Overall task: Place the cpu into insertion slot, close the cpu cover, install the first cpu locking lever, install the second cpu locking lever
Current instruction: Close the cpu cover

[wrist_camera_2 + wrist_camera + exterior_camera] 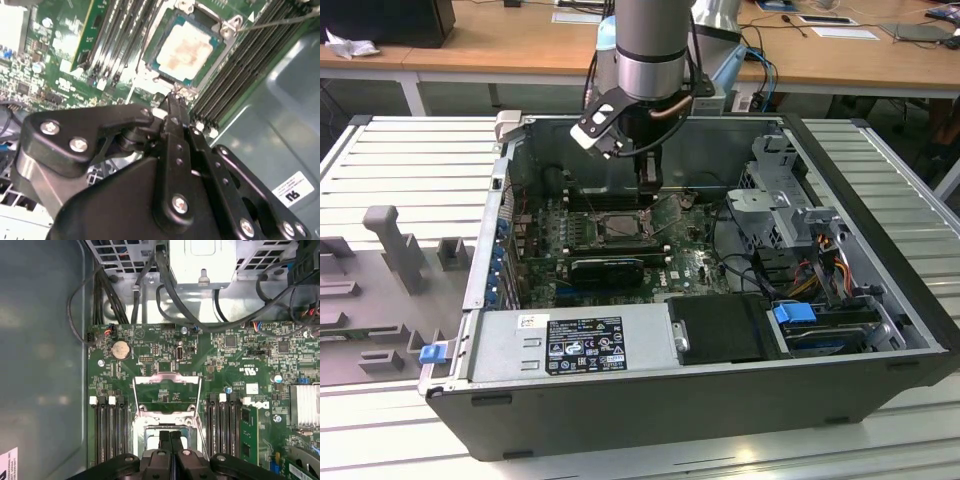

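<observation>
Arm vertical over mobo [230,365]; end effector [170,435] pinched closed, empty, tip just by seated cpu [187,47].

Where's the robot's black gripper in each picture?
Exterior view: gripper hangs inside the computer case, above the green board.
Second wrist view: gripper points at the green board, close beside the cpu.
First wrist view: gripper sits over the insertion slot, between memory slots.
Shared landmark: the green board.

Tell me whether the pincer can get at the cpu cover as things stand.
Probably yes: the pincer hangs shut right beside the opened cpu cover, and nothing stands between them.
</observation>
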{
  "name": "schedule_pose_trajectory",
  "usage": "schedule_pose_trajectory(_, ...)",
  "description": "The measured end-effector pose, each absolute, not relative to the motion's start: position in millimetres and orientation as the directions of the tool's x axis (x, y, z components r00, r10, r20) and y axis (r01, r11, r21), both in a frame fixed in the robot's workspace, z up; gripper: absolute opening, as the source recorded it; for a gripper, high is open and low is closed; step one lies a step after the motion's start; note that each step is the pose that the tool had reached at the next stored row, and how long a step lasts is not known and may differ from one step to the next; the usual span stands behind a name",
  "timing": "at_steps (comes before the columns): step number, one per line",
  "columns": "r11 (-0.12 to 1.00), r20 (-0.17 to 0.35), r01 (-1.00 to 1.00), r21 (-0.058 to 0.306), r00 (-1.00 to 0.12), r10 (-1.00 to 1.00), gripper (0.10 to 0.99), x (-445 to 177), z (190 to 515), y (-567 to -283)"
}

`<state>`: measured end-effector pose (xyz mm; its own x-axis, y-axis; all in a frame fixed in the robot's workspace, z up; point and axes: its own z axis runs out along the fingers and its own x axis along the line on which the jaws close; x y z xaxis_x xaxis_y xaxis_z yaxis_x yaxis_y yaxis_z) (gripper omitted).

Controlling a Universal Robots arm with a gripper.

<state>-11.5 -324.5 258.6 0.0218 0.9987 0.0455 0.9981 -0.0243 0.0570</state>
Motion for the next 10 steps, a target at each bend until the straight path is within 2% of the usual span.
schedule_pose_trajectory(10, -0.024, 0.045, 0.998, 0.051, 0.022, 0.999, 0.106, 19.1, 261.5, -324.6)
